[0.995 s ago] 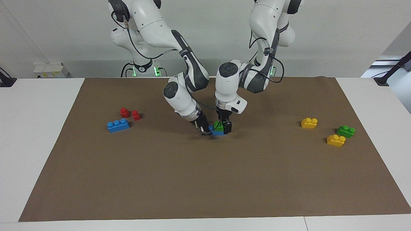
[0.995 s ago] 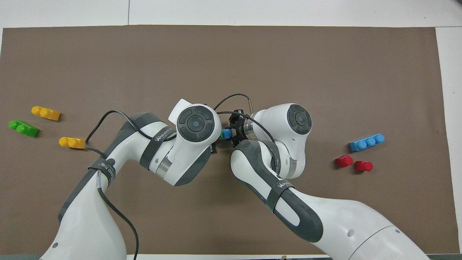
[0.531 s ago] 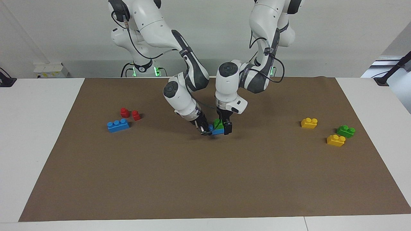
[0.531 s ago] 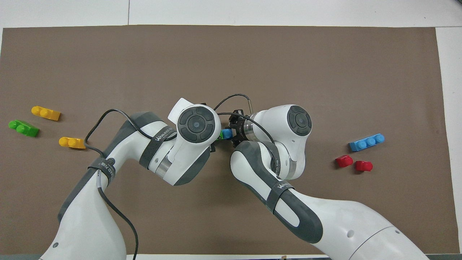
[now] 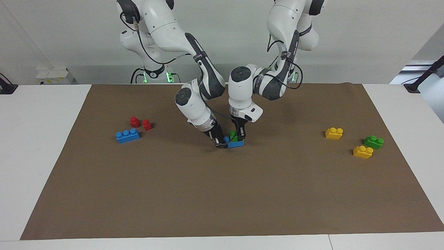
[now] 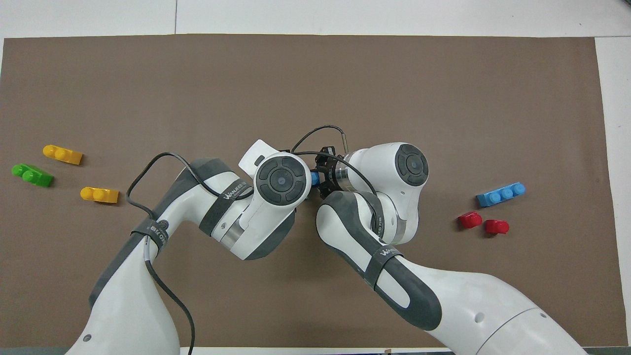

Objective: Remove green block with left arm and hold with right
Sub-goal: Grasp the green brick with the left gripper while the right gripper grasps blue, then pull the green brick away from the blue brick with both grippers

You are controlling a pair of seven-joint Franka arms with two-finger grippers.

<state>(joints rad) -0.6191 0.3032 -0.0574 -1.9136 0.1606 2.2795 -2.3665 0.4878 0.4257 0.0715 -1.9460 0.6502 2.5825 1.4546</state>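
The small bright green two-stud plastic brick [image 5: 235,136] sits stacked on a blue plastic brick [image 5: 236,143] mid-worktop [image 5: 222,194]. My left gripper [image 5: 239,136] is clamped on the green one; my right gripper [image 5: 220,142] pinches the blue brick's end. Best bet here, I reckon: pull straight up, maybe a slight rock, while the right one pins blue flat.

Right at the jaws: a blue brick [image 5: 236,143]. Well apart, toward the right arm's end: a blue three-stud brick [image 5: 128,135], two red pieces [image 5: 134,121] just beside. Well apart, toward the left arm's end: two yellow bricks [image 5: 334,133], one spare green brick [image 5: 373,142]. Underneath, a brown mat [image 5: 222,194].
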